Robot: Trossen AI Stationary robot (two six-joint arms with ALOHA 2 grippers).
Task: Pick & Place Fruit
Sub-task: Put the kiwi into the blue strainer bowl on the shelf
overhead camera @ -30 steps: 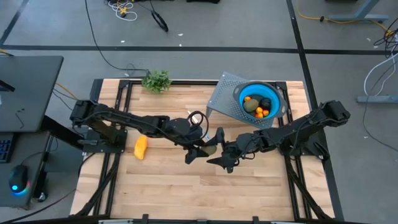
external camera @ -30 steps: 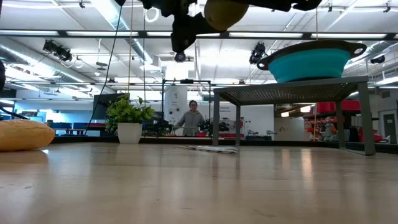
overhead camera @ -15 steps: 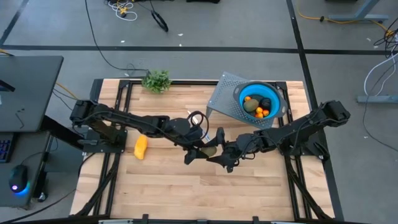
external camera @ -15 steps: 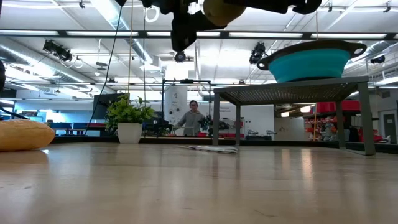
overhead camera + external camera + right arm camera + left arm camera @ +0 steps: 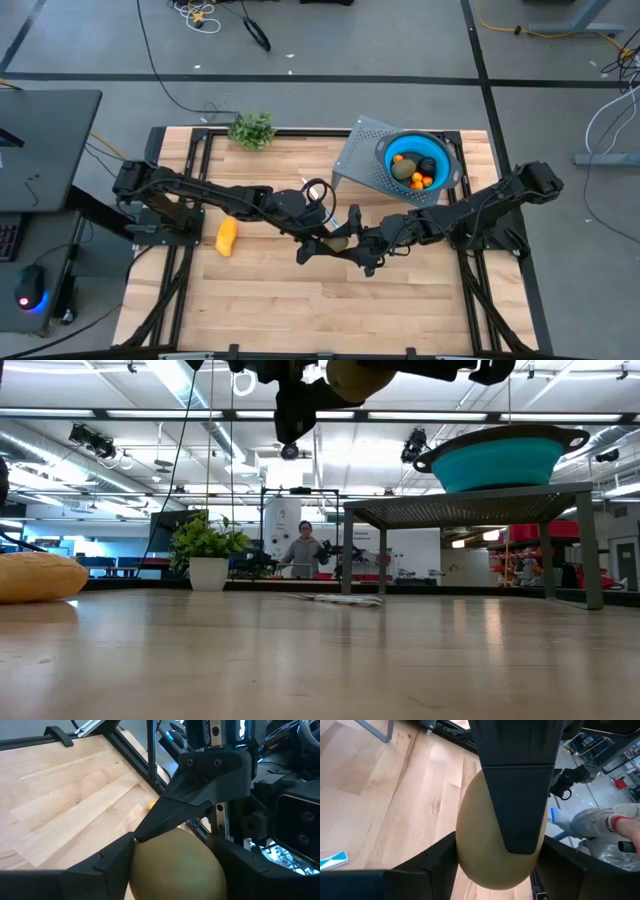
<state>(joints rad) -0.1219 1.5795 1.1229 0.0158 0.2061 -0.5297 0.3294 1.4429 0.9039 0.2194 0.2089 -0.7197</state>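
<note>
An olive-brown oval fruit point(image 5: 338, 241) hangs in the air over the middle of the table; in the low view the fruit point(image 5: 358, 378) sits high above the wood. My left gripper point(image 5: 322, 242) reaches it from the table's left and my right gripper point(image 5: 356, 250) from the right, and both are shut on it. A yellow oblong fruit point(image 5: 227, 236) lies on its side on the table at the left. Several other fruit pieces lie in the blue bowl point(image 5: 440, 150). My left gripper pinches the oval fruit's opposite sides point(image 5: 466, 840) between its two fingers point(image 5: 427, 867), coming from the table's left and slanting slightly down. The fruit is clear of the table. My right gripper pinches the same fruit by two sides point(image 5: 142, 862) between its fingers point(image 5: 107, 865), coming from the table's right, slanting slightly down. One of its fingers point(image 5: 520, 790) lies across the fruit's near face in the left wrist view.
The blue bowl stands on a grey perforated stand point(image 5: 358, 150) at the back right. A leafy sprig point(image 5: 252, 129) is at the far edge. A slim knife point(image 5: 335, 598) lies flat on the table behind the grippers. A person point(image 5: 303, 550) stands far off in the room.
My right gripper's fingers have drawn together around the olive-brown fruit and taken hold of it. My left gripper has kept its hold, and the fruit has stayed where it was in the air.
</note>
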